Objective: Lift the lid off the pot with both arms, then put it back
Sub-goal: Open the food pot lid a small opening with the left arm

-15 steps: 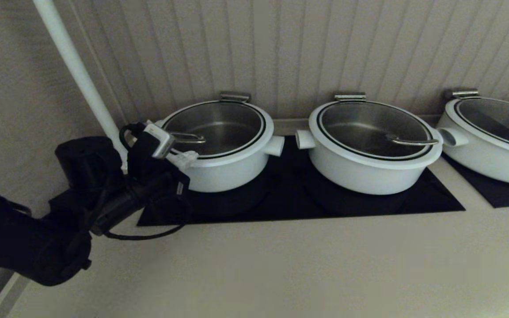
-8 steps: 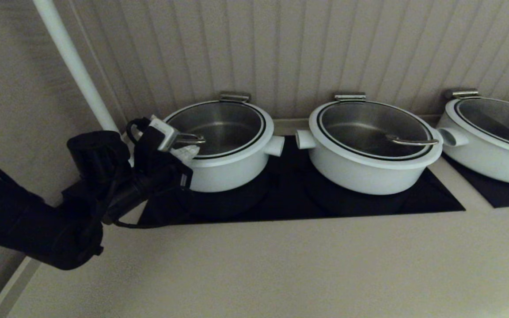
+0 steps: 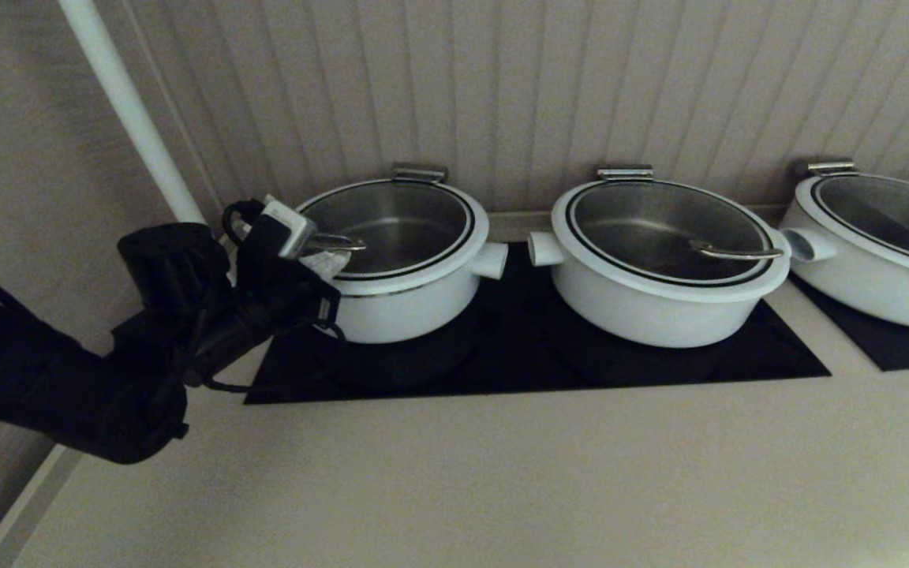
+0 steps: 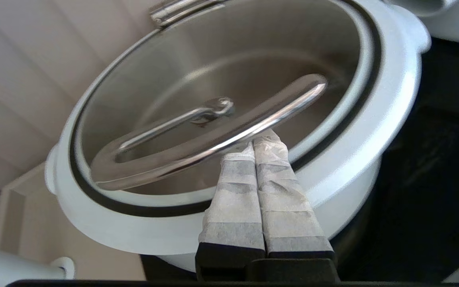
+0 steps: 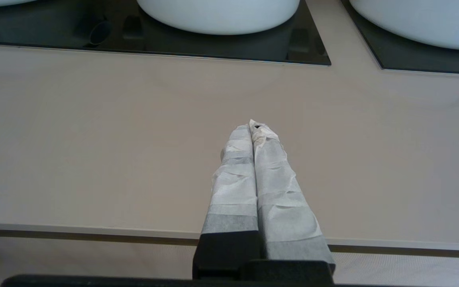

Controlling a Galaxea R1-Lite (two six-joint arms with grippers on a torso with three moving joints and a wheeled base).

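Note:
The lid (image 3: 391, 229) lies on the left pot (image 3: 399, 315), with its steel wire handle (image 3: 338, 244) near its left edge and its hinge (image 3: 419, 172) at the rear. A thin dark line shows under the lid's front rim. My left gripper (image 3: 327, 264) is shut, its taped fingertips pressed together right under the handle bar (image 4: 213, 143) and over the lid's white rim (image 4: 393, 99); in the left wrist view the gripper (image 4: 255, 139) touches the bar from below. My right gripper (image 5: 253, 127) is shut and empty above the bare counter, out of the head view.
Two like white pots stand to the right, the middle one (image 3: 660, 304) and the far one (image 3: 880, 276), on black cooktops (image 3: 518, 355). A white pole (image 3: 131, 110) and the ribbed wall stand behind. The beige counter (image 3: 502, 473) ends at a front edge (image 5: 94, 231).
My left arm has moved forward and up towards the left pot. Its shut fingertips have slid in under the lid's handle, and a thin dark line now shows under the lid's front rim.

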